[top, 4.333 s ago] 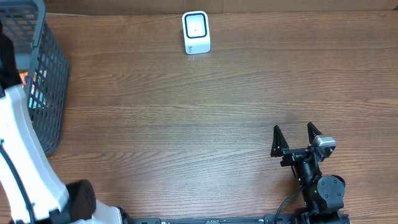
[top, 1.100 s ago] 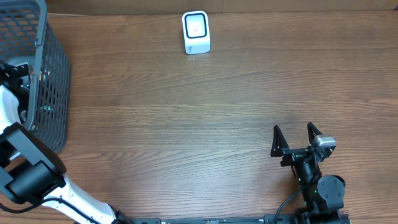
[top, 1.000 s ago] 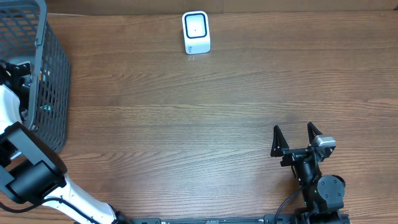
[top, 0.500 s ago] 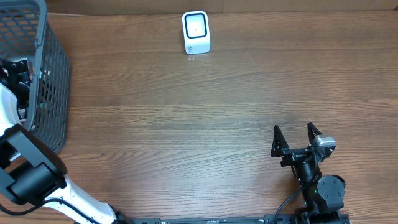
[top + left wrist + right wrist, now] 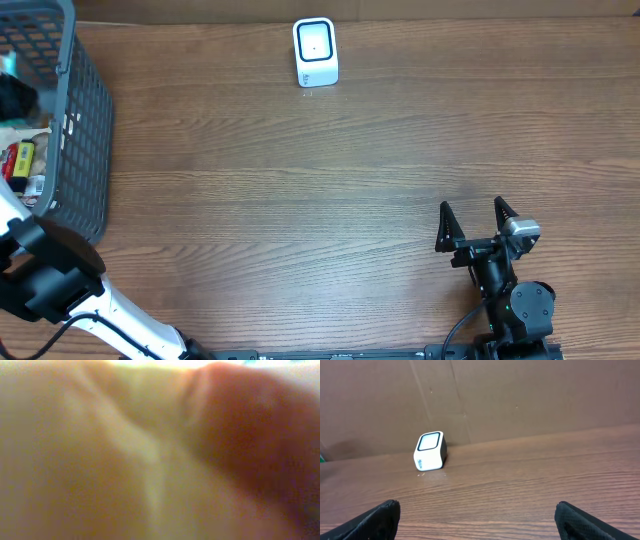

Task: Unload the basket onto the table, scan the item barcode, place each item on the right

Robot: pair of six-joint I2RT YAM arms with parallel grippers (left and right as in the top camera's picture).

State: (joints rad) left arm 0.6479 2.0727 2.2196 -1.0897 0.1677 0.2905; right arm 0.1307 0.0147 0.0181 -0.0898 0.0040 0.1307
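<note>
A mesh basket [image 5: 85, 120] walls the tabletop [image 5: 300, 220] at its left edge. A white scanner [image 5: 315, 52] stands far back; bare wood lies between.

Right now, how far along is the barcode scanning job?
Done: nothing scanned; no item is at the scanner. In hand: the left arm reaches into the basket, its wrist view a blur, but it most likely grips an item. Left: show the item to the scanner. Right fingers sit open.

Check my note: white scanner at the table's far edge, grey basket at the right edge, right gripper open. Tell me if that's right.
One error: the overhead view shows the grey basket at the left edge, not the right. The white scanner at the far edge and the open right gripper are correct.
</note>
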